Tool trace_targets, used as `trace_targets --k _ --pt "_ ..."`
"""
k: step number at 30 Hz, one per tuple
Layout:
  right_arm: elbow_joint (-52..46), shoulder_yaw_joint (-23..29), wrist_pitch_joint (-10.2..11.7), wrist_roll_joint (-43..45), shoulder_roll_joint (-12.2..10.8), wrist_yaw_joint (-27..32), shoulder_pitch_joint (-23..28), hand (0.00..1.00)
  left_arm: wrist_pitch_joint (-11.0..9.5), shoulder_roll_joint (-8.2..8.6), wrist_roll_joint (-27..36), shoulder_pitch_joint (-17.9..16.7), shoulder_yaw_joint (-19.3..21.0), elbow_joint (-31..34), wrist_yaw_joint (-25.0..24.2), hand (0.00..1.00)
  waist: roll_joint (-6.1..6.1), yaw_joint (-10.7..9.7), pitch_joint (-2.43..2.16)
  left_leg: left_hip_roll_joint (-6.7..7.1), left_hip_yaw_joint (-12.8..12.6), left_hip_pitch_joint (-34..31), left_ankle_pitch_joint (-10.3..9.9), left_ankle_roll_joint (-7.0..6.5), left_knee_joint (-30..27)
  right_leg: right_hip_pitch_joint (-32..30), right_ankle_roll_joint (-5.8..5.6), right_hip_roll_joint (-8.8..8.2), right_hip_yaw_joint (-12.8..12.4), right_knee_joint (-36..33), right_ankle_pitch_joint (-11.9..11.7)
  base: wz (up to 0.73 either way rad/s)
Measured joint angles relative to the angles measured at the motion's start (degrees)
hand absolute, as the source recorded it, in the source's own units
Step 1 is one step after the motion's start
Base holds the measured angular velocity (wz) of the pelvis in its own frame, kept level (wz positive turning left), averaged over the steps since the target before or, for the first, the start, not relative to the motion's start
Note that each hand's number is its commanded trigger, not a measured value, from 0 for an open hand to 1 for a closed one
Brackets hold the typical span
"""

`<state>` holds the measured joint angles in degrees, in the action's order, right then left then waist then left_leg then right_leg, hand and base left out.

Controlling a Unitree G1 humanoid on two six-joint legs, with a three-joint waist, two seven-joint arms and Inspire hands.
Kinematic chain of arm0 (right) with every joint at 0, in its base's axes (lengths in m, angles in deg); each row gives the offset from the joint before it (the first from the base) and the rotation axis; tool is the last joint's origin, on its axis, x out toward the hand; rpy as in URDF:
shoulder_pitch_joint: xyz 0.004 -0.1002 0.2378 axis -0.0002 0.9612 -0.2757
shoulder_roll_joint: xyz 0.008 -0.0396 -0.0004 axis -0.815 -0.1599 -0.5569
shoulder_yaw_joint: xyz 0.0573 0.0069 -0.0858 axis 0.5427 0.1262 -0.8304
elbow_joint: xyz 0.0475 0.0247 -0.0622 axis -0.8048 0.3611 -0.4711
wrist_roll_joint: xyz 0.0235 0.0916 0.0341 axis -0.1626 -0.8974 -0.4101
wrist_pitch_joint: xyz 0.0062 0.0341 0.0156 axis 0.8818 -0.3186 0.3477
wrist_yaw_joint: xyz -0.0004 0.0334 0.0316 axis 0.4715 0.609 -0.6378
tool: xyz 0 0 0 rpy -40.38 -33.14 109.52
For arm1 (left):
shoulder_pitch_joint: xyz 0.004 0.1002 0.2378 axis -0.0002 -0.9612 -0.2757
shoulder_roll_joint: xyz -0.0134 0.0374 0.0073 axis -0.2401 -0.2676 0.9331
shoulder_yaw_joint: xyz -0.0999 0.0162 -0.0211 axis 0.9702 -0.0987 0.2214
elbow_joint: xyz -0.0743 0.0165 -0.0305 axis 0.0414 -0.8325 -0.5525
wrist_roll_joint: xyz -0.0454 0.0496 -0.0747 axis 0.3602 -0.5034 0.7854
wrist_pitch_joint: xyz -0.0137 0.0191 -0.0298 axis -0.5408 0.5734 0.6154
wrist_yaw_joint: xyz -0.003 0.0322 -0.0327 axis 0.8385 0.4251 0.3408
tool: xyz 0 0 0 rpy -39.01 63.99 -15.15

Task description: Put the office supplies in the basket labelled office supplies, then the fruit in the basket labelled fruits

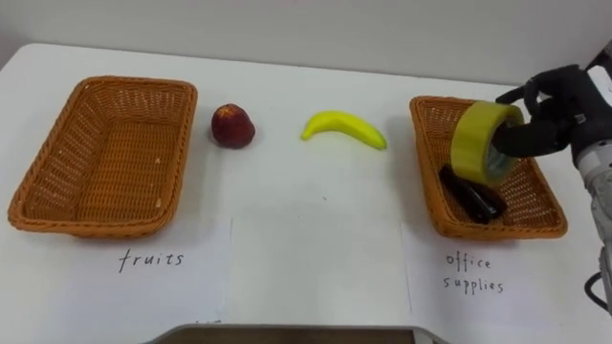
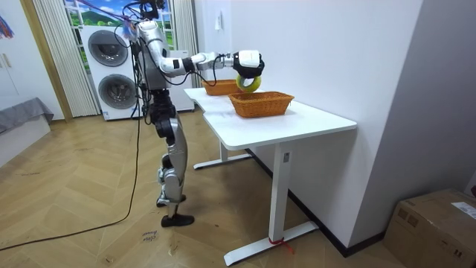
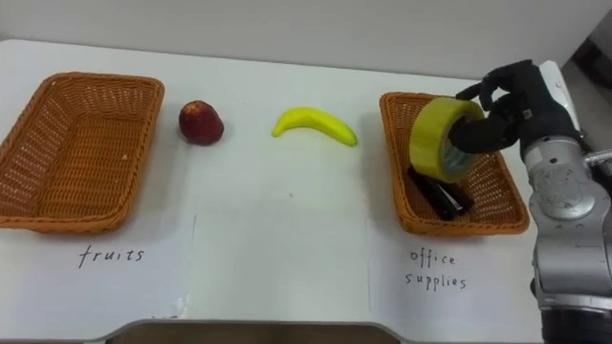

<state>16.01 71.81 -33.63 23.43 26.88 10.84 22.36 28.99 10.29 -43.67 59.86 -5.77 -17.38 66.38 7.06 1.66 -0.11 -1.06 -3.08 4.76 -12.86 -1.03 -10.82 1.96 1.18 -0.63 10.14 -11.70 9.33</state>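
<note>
Yellow tape roll (image 1: 486, 141): it stands on edge in my right hand (image 1: 559, 115), hanging over the middle of the office basket (image 1: 535, 227). From the room view I judge it clear of the wicker floor, not yet released.
Fingers (image 1: 540, 86): curled over the roll's top and far edge, pinching it. The thumb is inside the roll's hole.
Office basket: at 3 o'clock on the white surface (image 1: 316, 239), with a handwritten paper sheet (image 1: 469, 277) at its 6 o'clock side.
Dark object (image 1: 473, 194): a long black thing already lying inside the office basket, just below the roll. I cannot tell what it is.
Banana (image 1: 344, 128): loose on the surface near 12 o'clock, between the two baskets and well apart from both.
Red fruit (image 1: 232, 126): loose at about 11 o'clock, just beside the fruit basket's right rim but outside it.
Fruit basket (image 1: 57, 162): at 9 o'clock, nothing in it.
Stance: I have the robot upright at the long front side of the surface, right arm stretched forward over the near basket.
Done so far: one office item is in its basket and the roll is nearly delivered.
Left to do: let go of the roll, then carry both fruits to 9 o'clock. By my estimate about half remains.
</note>
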Motion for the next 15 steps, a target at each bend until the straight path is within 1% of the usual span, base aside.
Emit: trace_targets --k 5,7,8,9,13,15 --pt "1.30 0.00 -0.01 -0.22 0.00 -0.36 0.02 1.00 0.00 -0.01 1.39 1.00 0.30 0.00 -0.01 0.00 -0.17 0.04 0.15 -0.01 -0.02 -0.15 -0.02 0.02 0.17 0.00 0.01 0.22 0.11 0.00 0.00 0.00" --pt "1.30 0.00 -0.02 -0.12 0.00 -0.43 0.03 0.54 0.00 -0.02 2.02 1.03 0.30 0.00 -0.01 0.00 -0.23 0.03 0.19 -0.01 -0.08 -0.15 -0.02 0.02 0.24 -0.03 0.01 0.31 -0.02 0.04 0.00 0.00" --pt "1.29 0.00 -0.01 -0.01 0.00 -0.51 0.09 0.00 0.00 -0.03 2.92 1.00 0.28 0.01 -0.01 0.00 -0.23 0.01 0.19 0.00 -0.10 -0.14 -0.02 0.02 0.33 -0.07 0.01 0.36 -0.10 0.06 0.00 0.00" --pt "1.29 0.00 -0.01 0.09 0.00 -0.57 0.13 0.00 0.00 -0.02 3.87 0.99 0.27 0.02 -0.05 0.00 -0.22 0.03 0.18 -0.01 -0.10 -0.14 -0.02 0.02 0.42 -0.11 0.01 0.40 -0.15 0.09 0.00 0.00" --pt "1.26 0.00 -0.01 0.75 0.00 -0.58 0.14 0.00 -0.17 -0.02 4.44 0.97 0.26 0.06 -0.09 0.00 -0.19 0.06 0.13 0.00 -0.12 -0.23 -0.01 0.02 0.46 -0.45 0.01 0.48 -0.15 0.07 0.00 0.00" --pt "1.13 -0.01 -0.01 1.76 0.00 -0.58 0.14 0.00 -0.96 -0.02 4.49 0.95 0.18 0.14 -0.04 0.00 -0.15 0.08 0.04 -0.03 -0.11 -0.47 0.00 0.03 0.45 -0.77 0.01 0.50 -0.21 0.02 0.00 0.00"
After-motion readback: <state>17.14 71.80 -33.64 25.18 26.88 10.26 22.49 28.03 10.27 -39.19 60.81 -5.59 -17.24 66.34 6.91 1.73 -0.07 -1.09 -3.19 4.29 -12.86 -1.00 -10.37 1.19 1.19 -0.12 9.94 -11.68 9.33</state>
